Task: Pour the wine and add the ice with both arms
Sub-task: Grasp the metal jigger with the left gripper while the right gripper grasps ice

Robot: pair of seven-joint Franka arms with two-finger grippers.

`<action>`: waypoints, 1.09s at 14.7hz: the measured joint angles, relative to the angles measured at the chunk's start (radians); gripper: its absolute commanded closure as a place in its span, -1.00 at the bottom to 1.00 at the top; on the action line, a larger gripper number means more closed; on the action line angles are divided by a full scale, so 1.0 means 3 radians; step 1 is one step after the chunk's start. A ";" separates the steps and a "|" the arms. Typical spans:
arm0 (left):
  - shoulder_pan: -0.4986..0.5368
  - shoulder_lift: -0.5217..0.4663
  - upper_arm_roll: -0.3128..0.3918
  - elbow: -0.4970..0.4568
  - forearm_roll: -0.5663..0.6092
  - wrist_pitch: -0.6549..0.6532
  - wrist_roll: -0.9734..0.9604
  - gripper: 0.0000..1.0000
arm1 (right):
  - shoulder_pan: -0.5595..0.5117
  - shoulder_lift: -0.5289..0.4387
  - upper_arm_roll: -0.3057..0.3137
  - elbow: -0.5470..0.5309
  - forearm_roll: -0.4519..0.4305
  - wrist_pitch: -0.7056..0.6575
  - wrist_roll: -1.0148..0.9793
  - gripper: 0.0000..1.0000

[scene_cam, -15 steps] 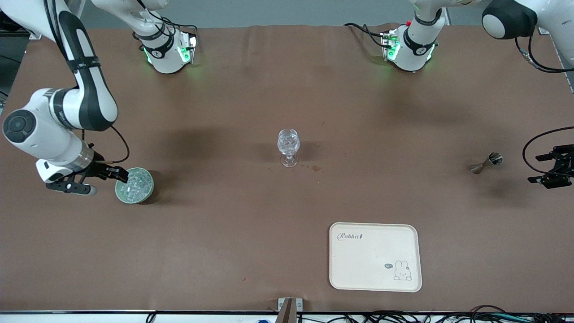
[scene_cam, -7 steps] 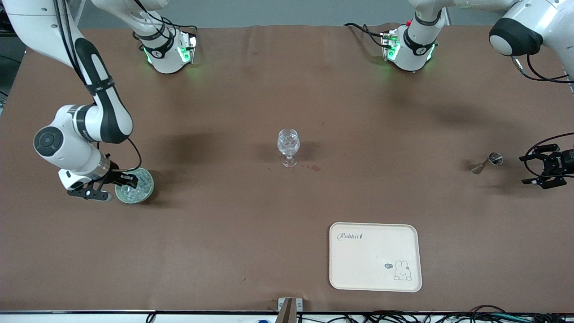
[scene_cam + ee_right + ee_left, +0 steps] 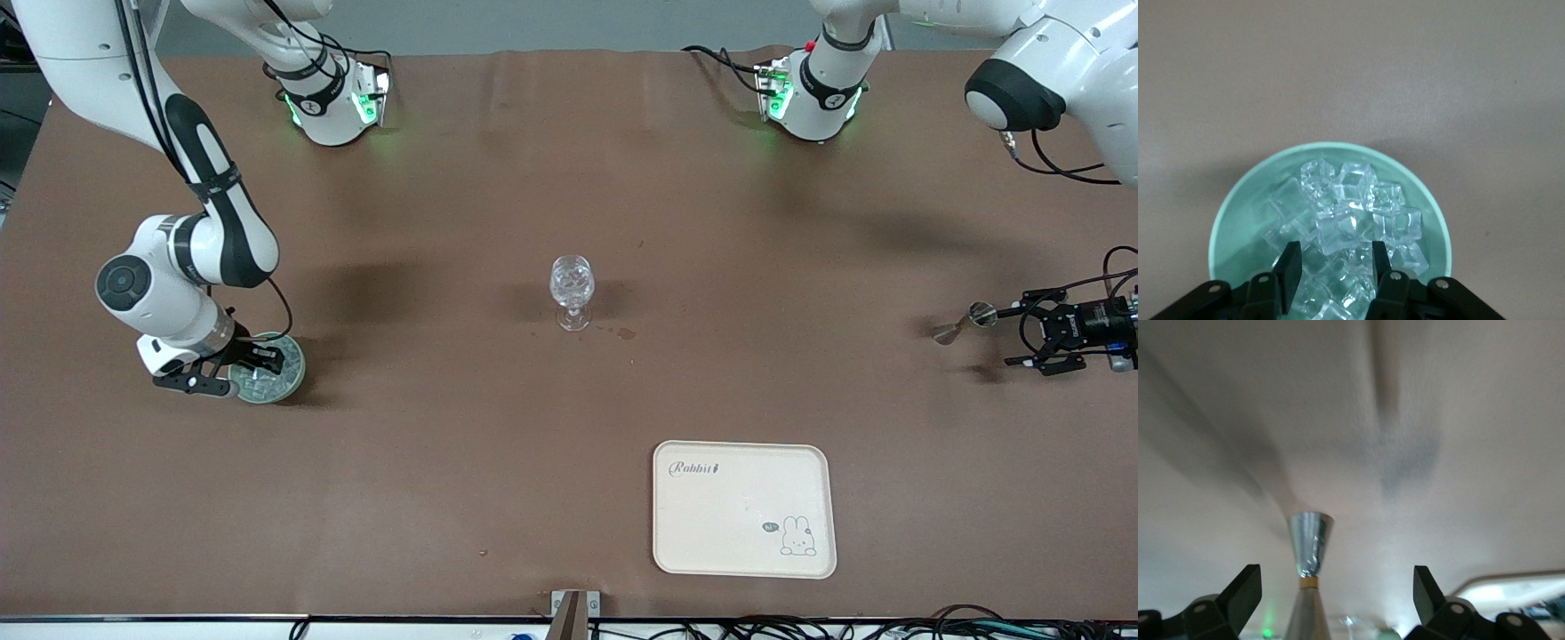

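The ice (image 3: 271,366) is a heap of clear cubes in a pale green bowl (image 3: 292,378) toward the right arm's end of the table. In the right wrist view the ice (image 3: 1351,213) fills the bowl (image 3: 1238,220). My right gripper (image 3: 256,359) (image 3: 1335,267) is open, its fingers dipped among the cubes. A clear cut-pattern stemmed glass (image 3: 572,289) stands at the table's middle. A metal double-cone jigger (image 3: 960,324) (image 3: 1309,543) is toward the left arm's end. My left gripper (image 3: 1022,327) (image 3: 1336,593) is open right beside it, the jigger's near end just ahead of the fingertips.
A cream tray (image 3: 744,462) with a rabbit drawing lies nearer the front camera than the glass. A small dark stain (image 3: 626,333) marks the brown table beside the glass's foot. Both green-lit arm bases stand along the table's back edge.
My right gripper has moved over the bowl and down into the ice. My left gripper has moved in toward the jigger, and its fingers are still just short of it.
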 measured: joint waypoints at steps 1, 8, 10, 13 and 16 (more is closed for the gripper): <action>0.0033 0.0061 -0.0001 -0.0002 -0.0096 -0.0109 -0.0004 -1.00 | 0.0001 0.0001 0.0000 -0.0027 -0.0001 0.0044 0.0000 -0.02; 0.0143 0.0264 -0.0024 -0.0011 -0.0247 -0.0436 0.0148 -1.00 | 0.0008 0.0006 0.0001 -0.0010 -0.0002 0.0048 0.0001 0.05; 0.0142 0.0264 -0.0027 -0.0033 -0.0247 -0.0476 0.0164 -1.00 | 0.0022 0.0007 0.0002 0.0077 -0.0001 -0.0107 0.0001 0.05; 0.0142 0.0264 -0.0031 -0.0088 -0.0273 -0.0494 0.0165 -1.00 | 0.0051 0.0009 0.0002 0.0184 -0.0008 -0.0223 0.0000 0.04; 0.0141 0.0264 -0.0038 -0.0173 -0.0319 -0.0550 0.0165 -1.00 | 0.0067 0.0024 -0.0008 0.0240 -0.0222 -0.0244 0.0002 0.02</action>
